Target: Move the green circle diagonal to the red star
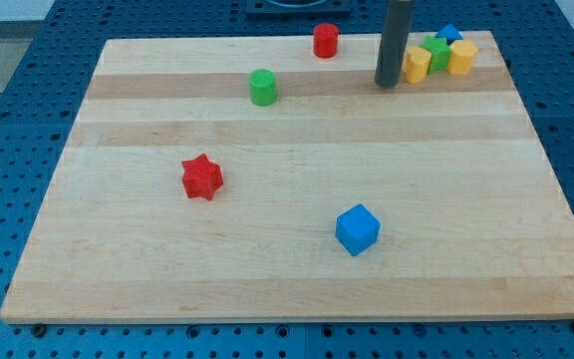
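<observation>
The green circle, a short green cylinder, stands on the wooden board in the upper middle. The red star lies lower and to the left of it, left of the board's centre. My tip rests on the board near the view's top right, well to the right of the green circle and just left of a cluster of blocks. The tip touches no block.
A red cylinder stands near the top edge. A blue cube sits lower, right of centre. At the top right are a yellow block, a green block, a yellow block and a blue block. The wooden board lies on a blue perforated table.
</observation>
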### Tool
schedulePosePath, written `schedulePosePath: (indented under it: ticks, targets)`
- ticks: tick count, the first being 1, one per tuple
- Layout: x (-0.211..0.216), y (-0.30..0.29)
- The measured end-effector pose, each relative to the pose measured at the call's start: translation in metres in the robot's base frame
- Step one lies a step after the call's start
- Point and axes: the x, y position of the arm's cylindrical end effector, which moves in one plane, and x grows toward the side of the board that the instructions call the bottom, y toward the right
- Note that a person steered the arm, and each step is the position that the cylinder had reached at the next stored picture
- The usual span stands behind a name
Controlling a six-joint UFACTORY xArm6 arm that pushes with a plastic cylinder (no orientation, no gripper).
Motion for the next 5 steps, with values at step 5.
schedulePosePath:
  ticks: [5]
  targets:
    - [0.002,-0.134]
